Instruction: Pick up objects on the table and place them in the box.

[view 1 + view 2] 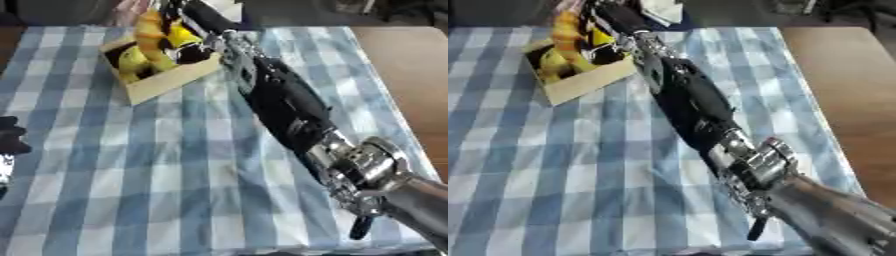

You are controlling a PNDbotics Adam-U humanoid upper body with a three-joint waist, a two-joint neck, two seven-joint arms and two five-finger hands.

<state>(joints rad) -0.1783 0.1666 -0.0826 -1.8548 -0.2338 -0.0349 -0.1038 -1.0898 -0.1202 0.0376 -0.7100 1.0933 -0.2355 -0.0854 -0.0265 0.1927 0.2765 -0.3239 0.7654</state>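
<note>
**Right hand over a box near the far edge**

The main risk sits at the box point(162, 75) itself — it stands askew near the table's point(131, 190) far edge, toward the far left corner, and holds a few yellow pieces point(140, 60) below its rim, with an orange-yellow piece point(150, 27) held above it by the right hand. Anything let go at its rim could roll off over the low cardboard wall and onto the checked cloth, or off the far edge. The long right forearm also passes close by the box's right corner, so a sideways pull on the way out could nudge or turn the box.

The right hand point(194, 50) reaches in from the near right corner, its arm stretched diagonally across the table, and ends above the box's right side, over the contents. A dark shape lies there under it, just beside a bright yellow one, but how the fingers hold the orange-yellow piece cannot be told — hand and contents run together.

The left hand point(10, 140) shows only as a dark shape at the table's left edge, well apart from the box; its fingers cannot be made out either.
</note>
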